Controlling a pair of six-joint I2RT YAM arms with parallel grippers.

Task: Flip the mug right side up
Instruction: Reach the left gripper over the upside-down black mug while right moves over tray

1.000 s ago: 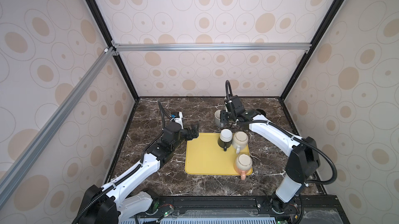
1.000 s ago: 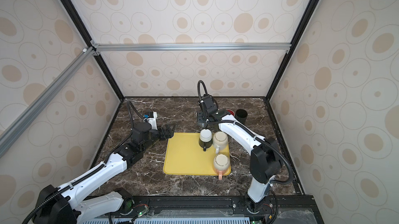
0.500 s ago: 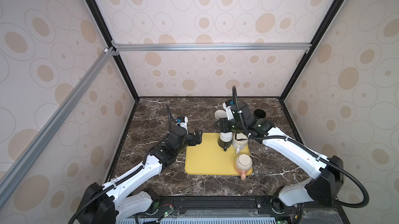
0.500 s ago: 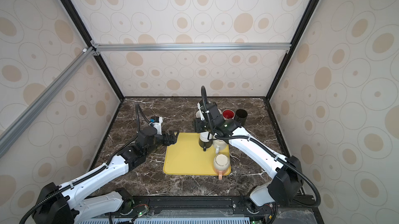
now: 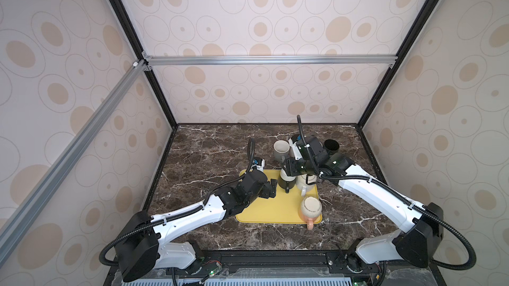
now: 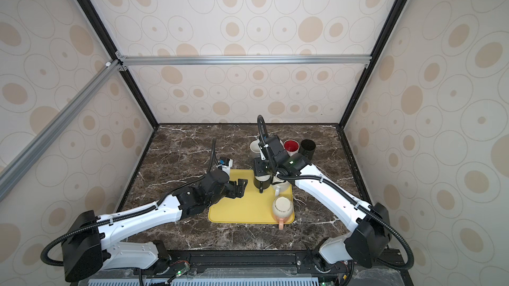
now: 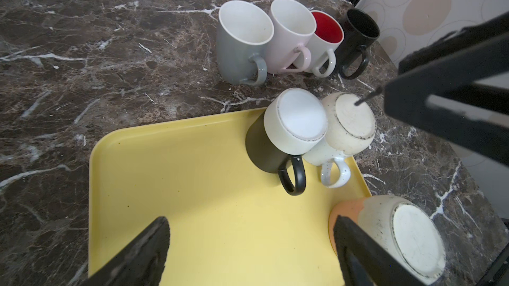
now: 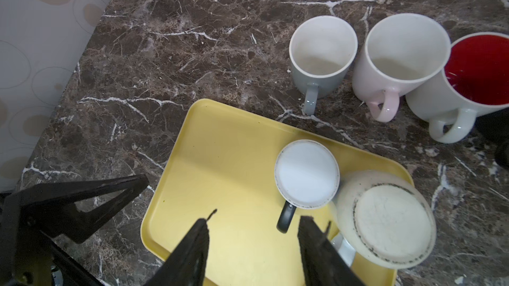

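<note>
Well, right claw (image 8: 254, 219) hung spread, empty, over the upturned black mug (image 8: 307, 174): glazed, slippery, breakable; handle (image 8: 286, 219) looked safest.

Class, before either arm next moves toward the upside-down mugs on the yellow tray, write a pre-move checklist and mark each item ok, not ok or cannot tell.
1. Right gripper open and empty: ok.
2. Left gripper open and empty: ok.
3. Black ceramic mug with a white base right side up: not ok, it stands base-up on the yellow plastic tray.
4. Gap between it and the cream speckled mug: cannot tell, they look pressed together.
5. Its handle reachable: ok, it juts out over bare tray.
6. Room on the dark marble table beside the grey upright mug: ok.
</note>
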